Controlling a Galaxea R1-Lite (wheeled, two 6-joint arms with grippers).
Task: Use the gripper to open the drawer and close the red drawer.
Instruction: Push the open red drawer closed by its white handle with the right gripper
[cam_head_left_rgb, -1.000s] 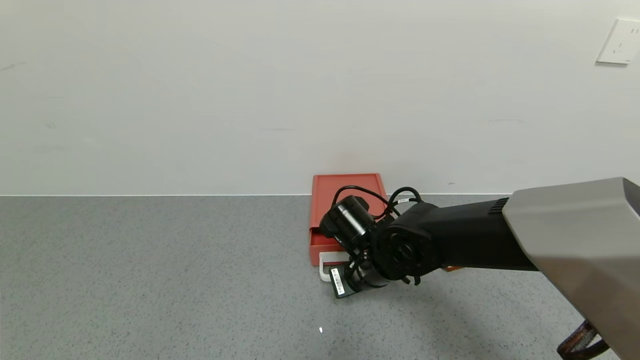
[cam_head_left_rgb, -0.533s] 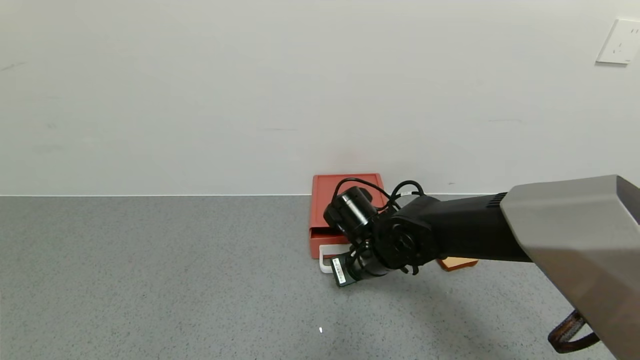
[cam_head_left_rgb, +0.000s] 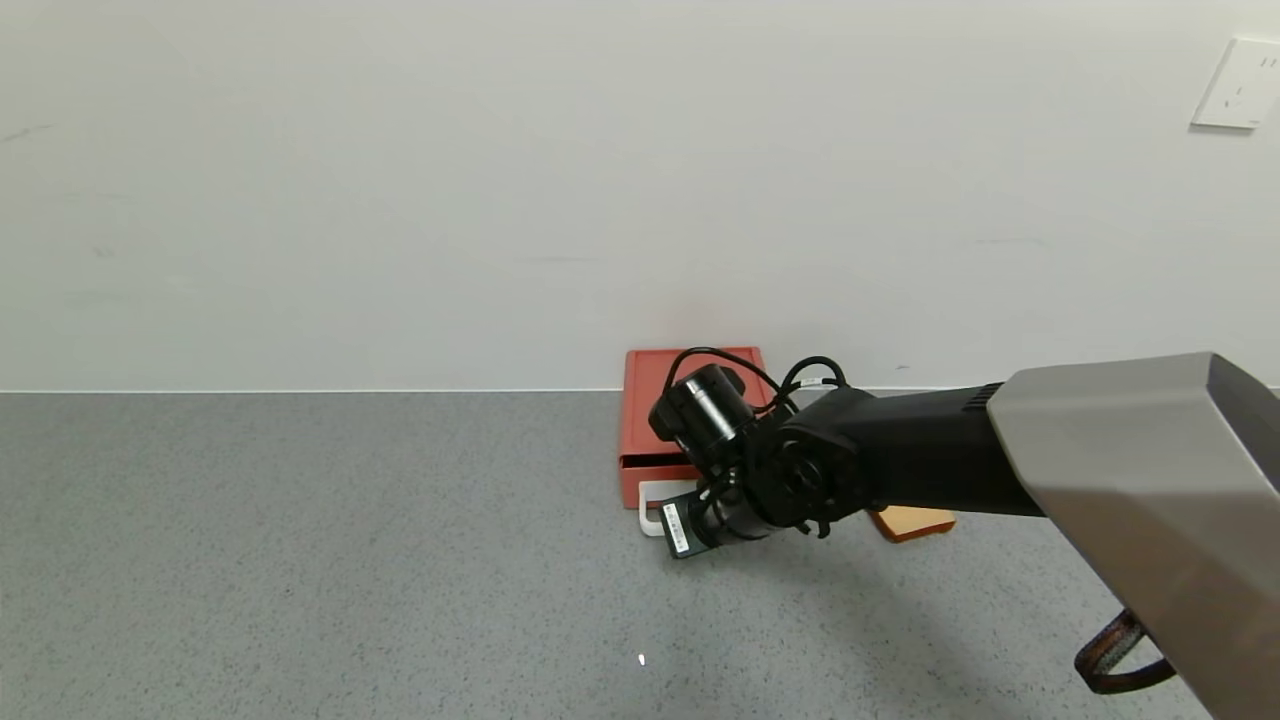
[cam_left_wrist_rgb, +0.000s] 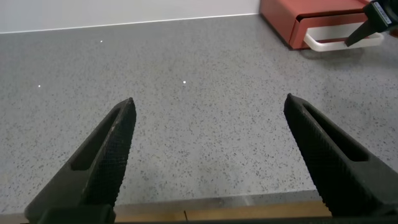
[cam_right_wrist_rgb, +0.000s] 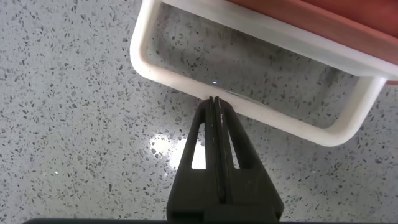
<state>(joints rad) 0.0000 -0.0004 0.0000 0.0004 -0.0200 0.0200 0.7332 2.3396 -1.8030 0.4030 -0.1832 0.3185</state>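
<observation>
The red drawer (cam_head_left_rgb: 660, 400) stands against the wall, its tray almost fully in, with only the white loop handle (cam_head_left_rgb: 648, 508) sticking out in front. My right gripper (cam_head_left_rgb: 676, 528) is shut and empty. In the right wrist view its closed tips (cam_right_wrist_rgb: 214, 101) press against the outer side of the handle's front bar (cam_right_wrist_rgb: 273, 119), with the red tray front (cam_right_wrist_rgb: 348, 28) beyond. My left gripper (cam_left_wrist_rgb: 208, 109) is open and empty above bare counter. It sees the drawer (cam_left_wrist_rgb: 311, 15) and its handle (cam_left_wrist_rgb: 329, 45) far off.
A tan toast-shaped slice (cam_head_left_rgb: 915, 522) lies on the grey counter (cam_head_left_rgb: 300, 560) just right of the drawer, partly under my right arm. The white wall (cam_head_left_rgb: 500, 200) rises directly behind the drawer. A wall socket (cam_head_left_rgb: 1240, 85) is at the upper right.
My right gripper has moved toward the wall, pushing the white handle, and the tray has slid back into the red box. The tan slice has come further into view beside the arm.
</observation>
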